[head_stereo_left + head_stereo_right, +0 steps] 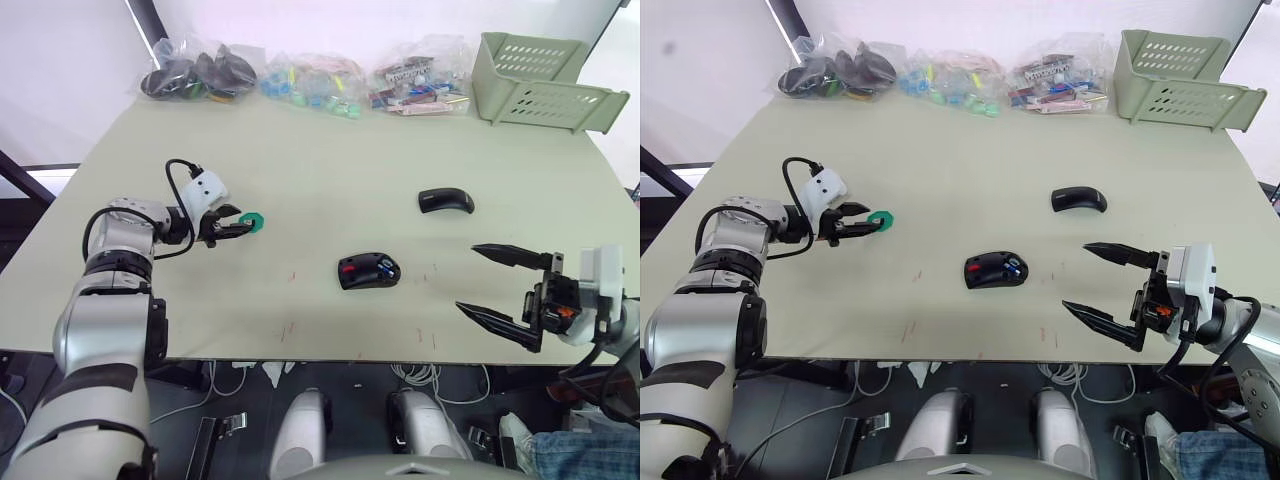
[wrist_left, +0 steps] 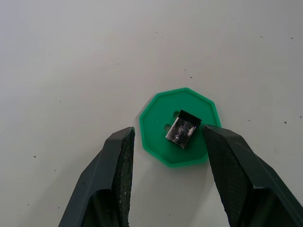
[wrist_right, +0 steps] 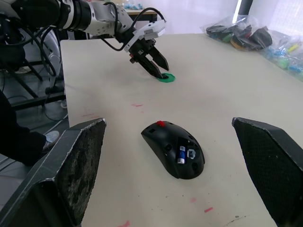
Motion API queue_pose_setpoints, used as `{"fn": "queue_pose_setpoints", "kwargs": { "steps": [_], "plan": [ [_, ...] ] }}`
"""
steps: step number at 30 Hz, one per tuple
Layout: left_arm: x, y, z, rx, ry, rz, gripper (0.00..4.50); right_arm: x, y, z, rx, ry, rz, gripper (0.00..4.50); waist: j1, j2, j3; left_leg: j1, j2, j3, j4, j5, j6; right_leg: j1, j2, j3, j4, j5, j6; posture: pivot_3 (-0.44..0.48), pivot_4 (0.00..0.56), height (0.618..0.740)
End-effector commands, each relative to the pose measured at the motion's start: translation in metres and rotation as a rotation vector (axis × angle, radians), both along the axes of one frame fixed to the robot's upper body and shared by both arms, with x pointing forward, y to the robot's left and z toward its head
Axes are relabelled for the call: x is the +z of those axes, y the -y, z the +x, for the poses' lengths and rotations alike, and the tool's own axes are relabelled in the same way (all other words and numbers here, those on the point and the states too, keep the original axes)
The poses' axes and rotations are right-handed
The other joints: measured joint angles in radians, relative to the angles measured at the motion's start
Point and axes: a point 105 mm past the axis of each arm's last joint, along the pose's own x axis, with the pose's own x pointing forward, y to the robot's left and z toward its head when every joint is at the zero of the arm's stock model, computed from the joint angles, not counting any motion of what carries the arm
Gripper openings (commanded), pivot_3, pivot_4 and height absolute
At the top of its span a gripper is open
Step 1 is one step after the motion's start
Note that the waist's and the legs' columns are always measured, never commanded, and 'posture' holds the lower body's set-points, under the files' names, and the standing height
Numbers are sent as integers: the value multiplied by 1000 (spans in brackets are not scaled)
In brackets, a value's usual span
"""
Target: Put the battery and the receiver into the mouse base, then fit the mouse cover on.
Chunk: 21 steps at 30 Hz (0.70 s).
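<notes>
The black mouse base (image 1: pixel 369 271) lies open near the middle of the table, with a red patch inside. The blue battery (image 3: pixel 182 154) lies in its hollow. Behind it to the right sits the glossy black mouse cover (image 1: pixel 445 201). The receiver (image 2: pixel 181 129), a small black and silver plug, rests on a green octagonal disc (image 2: pixel 180 126) at the left. My left gripper (image 1: pixel 235 226) is open and low over the disc, with one finger (image 2: pixel 118 161) on each side of the receiver and not closed on it. My right gripper (image 1: pixel 468 278) stands wide open to the right of the mouse base, holding nothing.
Clear plastic bags (image 1: pixel 300 75) of small parts line the table's far edge. A pale green slotted basket (image 1: pixel 545 85) stands at the back right. Small red marks dot the tabletop near the front edge (image 1: pixel 300 355).
</notes>
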Motion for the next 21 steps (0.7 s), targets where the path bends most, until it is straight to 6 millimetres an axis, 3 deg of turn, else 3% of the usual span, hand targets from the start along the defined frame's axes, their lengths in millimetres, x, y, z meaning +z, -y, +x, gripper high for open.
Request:
{"fn": "queue_pose_setpoints", "kwargs": {
  "steps": [1,11,12,15,21],
  "plan": [
    [4,-5,-1,2,2,5,2460,8,-3,-2,14,51,9,4500,0,0,0,0,0,0,0,0,0,0,0,0,0,0,0,0,150,740],
    [3,-1,1,4,0,11,2460,7,-5,-1,14,52,14,4500,0,0,0,0,0,0,0,0,0,0,0,0,0,0,0,0,150,740],
    [3,-1,1,2,0,10,2036,7,-4,-1,13,52,14,4500,0,0,0,0,0,0,0,0,0,0,0,0,0,0,0,0,150,740],
    [4,-2,1,4,3,14,1476,7,-4,-2,12,50,13,4500,0,0,0,0,0,0,0,0,0,0,0,0,0,0,0,0,150,740],
    [4,-3,1,7,6,15,1476,6,-4,-2,14,50,16,4500,0,0,0,0,0,0,0,0,0,0,0,0,0,0,0,0,150,740]
  ]
}}
